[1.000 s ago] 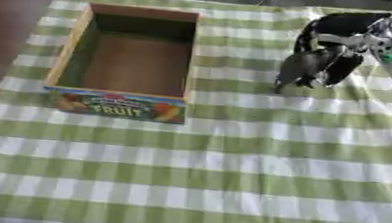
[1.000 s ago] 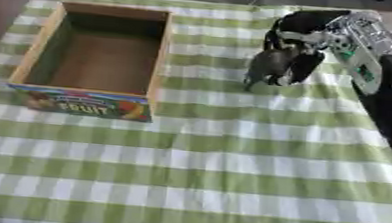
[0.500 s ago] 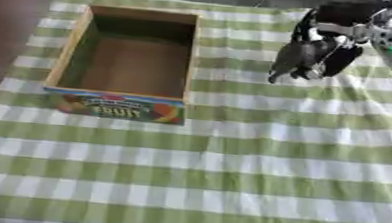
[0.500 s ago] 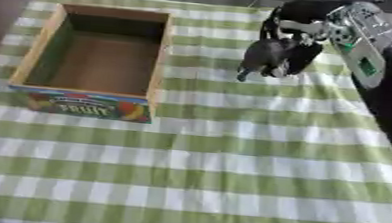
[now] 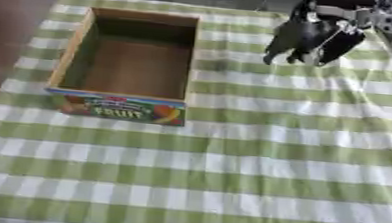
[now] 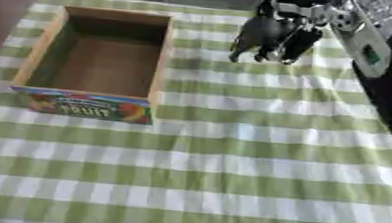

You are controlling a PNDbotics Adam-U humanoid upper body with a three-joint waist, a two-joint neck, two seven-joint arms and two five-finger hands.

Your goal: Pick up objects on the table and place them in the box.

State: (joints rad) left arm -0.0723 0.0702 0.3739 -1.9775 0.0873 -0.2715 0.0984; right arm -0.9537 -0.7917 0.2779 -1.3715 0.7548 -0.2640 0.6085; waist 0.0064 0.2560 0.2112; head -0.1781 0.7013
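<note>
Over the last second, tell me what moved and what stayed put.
The right hand rose off the cloth and shifted toward the far edge and slightly toward the box, fingers curled around a dark object. The box stayed in place, nothing inside it.

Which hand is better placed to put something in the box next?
The right hand: it hangs over the cloth just right of the box, fingers curled round a dark object. The left hand shows in neither view.
</note>
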